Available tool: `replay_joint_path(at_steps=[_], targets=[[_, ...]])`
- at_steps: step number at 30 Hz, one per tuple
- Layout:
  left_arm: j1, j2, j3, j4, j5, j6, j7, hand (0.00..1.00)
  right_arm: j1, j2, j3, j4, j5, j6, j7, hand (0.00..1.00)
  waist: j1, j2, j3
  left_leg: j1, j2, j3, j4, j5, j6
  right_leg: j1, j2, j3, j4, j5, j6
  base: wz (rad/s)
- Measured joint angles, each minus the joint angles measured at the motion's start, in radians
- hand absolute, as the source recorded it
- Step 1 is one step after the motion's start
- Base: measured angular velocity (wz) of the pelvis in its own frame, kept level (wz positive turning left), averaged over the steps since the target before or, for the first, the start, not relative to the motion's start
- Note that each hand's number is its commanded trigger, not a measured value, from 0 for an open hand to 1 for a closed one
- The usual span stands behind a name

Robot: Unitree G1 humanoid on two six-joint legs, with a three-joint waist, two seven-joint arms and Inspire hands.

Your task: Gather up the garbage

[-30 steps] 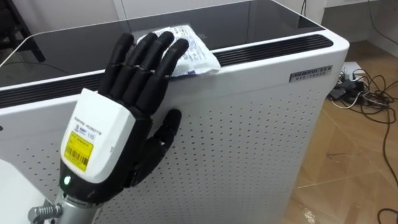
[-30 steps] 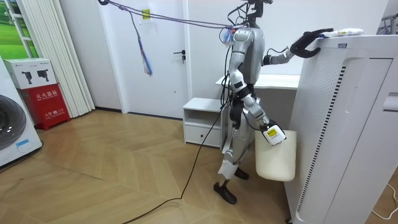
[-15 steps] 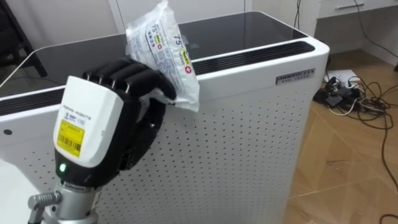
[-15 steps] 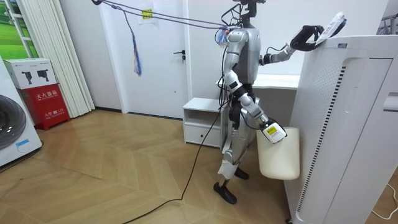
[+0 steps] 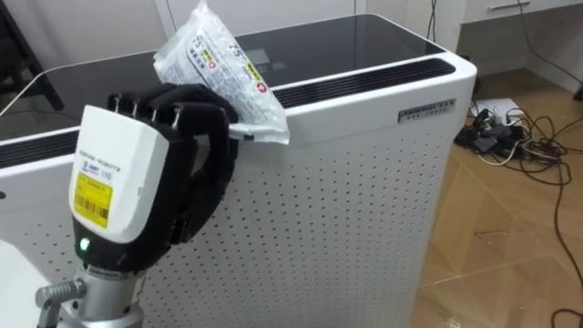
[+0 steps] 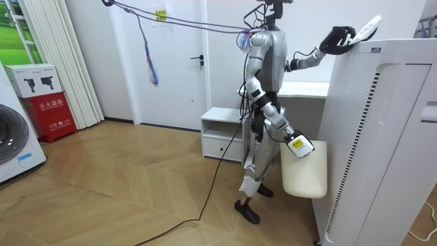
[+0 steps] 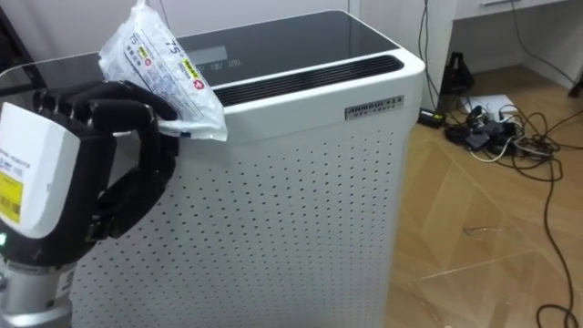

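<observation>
left hand (image 5: 137, 191): fingers (image 5: 173, 102) clamped on the lower end of a crumpled plastic packet (image 5: 217, 73), held above the white air purifier (image 5: 364, 191); long axis tilts up, away from the palm. right hand (image 6: 298, 145), low beside the white bin (image 6: 304, 176): finger state cannot be told.

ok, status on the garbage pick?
Left hand shut on plastic wrapper, held over white appliance top. Right hand low at white bin. Nothing in the way.

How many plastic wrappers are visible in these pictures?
1. The plastic wrapper is held in the left hand, above the top edge of the white appliance. More could be hidden behind the hand.
</observation>
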Motion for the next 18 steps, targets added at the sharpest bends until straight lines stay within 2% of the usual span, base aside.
replay_joint_path(at_steps=[2,4,5,7,8,11,13,18], targets=[[0.000,-0.001,0.000,-0.018,-0.098,-0.010,-0.028,1.00,0.000,0.001,0.000,-0.001,0.000,-0.001,0.000,1.00,-0.005,-0.007,0.0045,-0.005,0.003,-0.001,0.000,0.001,-0.001,-0.004,0.000,-0.002,0.000,0.000,-0.001,-0.02],[0.000,-0.002,0.001,-0.031,-0.196,-0.038,-0.062,1.00,0.000,0.002,0.000,0.000,0.001,-0.002,0.002,1.00,-0.005,-0.016,0.0077,-0.007,0.003,-0.003,0.000,0.001,-0.001,-0.004,0.000,-0.008,-0.001,-0.001,-0.001,0.05],[0.000,-0.004,-0.001,-0.038,-0.220,-0.043,-0.074,1.00,-0.001,0.003,0.000,0.000,0.001,-0.002,0.003,1.00,-0.005,-0.018,0.0077,-0.007,0.003,-0.004,0.000,0.001,-0.001,-0.004,0.000,-0.009,-0.001,-0.001,-0.001,0.04],[0.000,-0.019,-0.003,-0.072,-0.347,-0.047,-0.146,1.00,-0.003,0.012,0.001,0.000,0.000,-0.008,0.005,1.00,-0.005,-0.023,0.0061,-0.011,0.003,-0.004,0.002,0.001,-0.001,-0.005,0.000,-0.012,-0.001,-0.001,-0.001,0.04],[0.000,-0.022,-0.004,-0.078,-0.376,-0.049,-0.163,1.00,-0.003,0.013,0.003,0.000,0.000,-0.011,0.006,1.00,-0.004,-0.025,0.0062,-0.013,0.003,-0.004,0.002,0.001,-0.001,-0.007,0.000,-0.012,-0.001,-0.001,-0.001,0.04],[-0.001,-0.028,-0.005,-0.102,-0.558,-0.068,-0.254,1.00,-0.005,0.016,0.020,-0.001,-0.001,-0.026,0.011,1.00,-0.004,-0.027,0.0024,-0.022,0.003,-0.012,0.011,0.001,-0.001,-0.013,-0.001,-0.016,-0.002,-0.001,-0.001,0.06],[-0.003,-0.033,-0.014,-0.112,-0.741,-0.084,-0.334,1.00,-0.011,0.017,0.038,-0.008,0.002,-0.031,0.026,1.00,-0.004,-0.028,0.0026,-0.024,0.003,-0.012,0.011,0.001,-0.001,-0.014,-0.001,-0.020,-0.001,-0.001,-0.001,0.00],[-0.018,-0.034,-0.045,-0.125,-1.058,-0.085,-0.518,1.00,-0.039,0.026,0.062,-0.008,0.004,-0.031,0.040,1.00,-0.006,-0.028,0.0028,-0.030,0.003,-0.013,0.017,0.001,-0.001,-0.012,-0.003,-0.028,0.000,0.000,-0.001,0.05]])
